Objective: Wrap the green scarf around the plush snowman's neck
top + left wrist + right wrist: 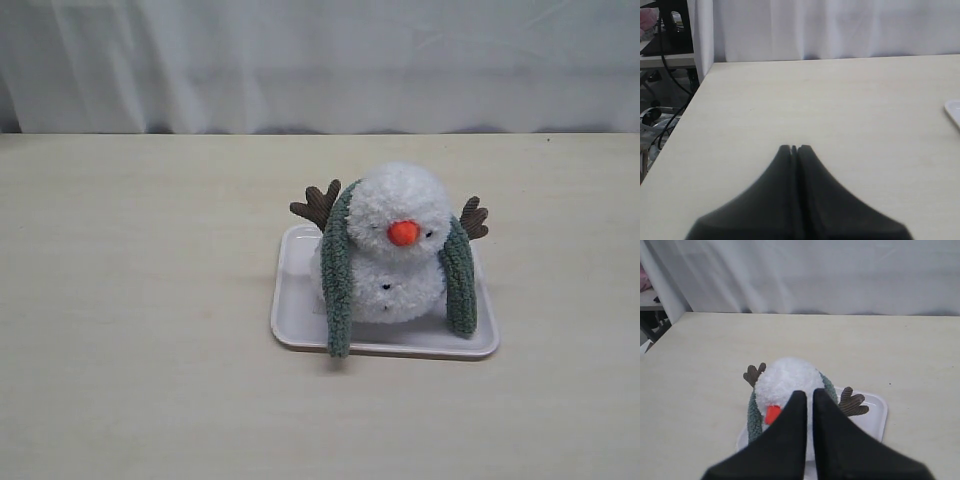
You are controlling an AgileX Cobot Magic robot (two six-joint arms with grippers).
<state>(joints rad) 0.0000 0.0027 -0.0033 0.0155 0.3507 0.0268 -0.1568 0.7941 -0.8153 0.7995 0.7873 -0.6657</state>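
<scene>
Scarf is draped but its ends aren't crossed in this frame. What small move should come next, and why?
Probably open the right gripper and lower it toward the green scarf end on its side. The scarf only runs round the back of the plush snowman, with both ends dangling uncrossed in front over the tray, and that gripper is shut and empty.

The tray rests on the tabletop, slightly right of centre in the exterior view and well clear of the far edge. The plush snowman sits upright in the tray. The green scarf passes behind the snowman, one end hanging down each side of it. The left end reaches over the tray's front rim; the right end stops inside it. A curtain hangs behind the far edge.
</scene>
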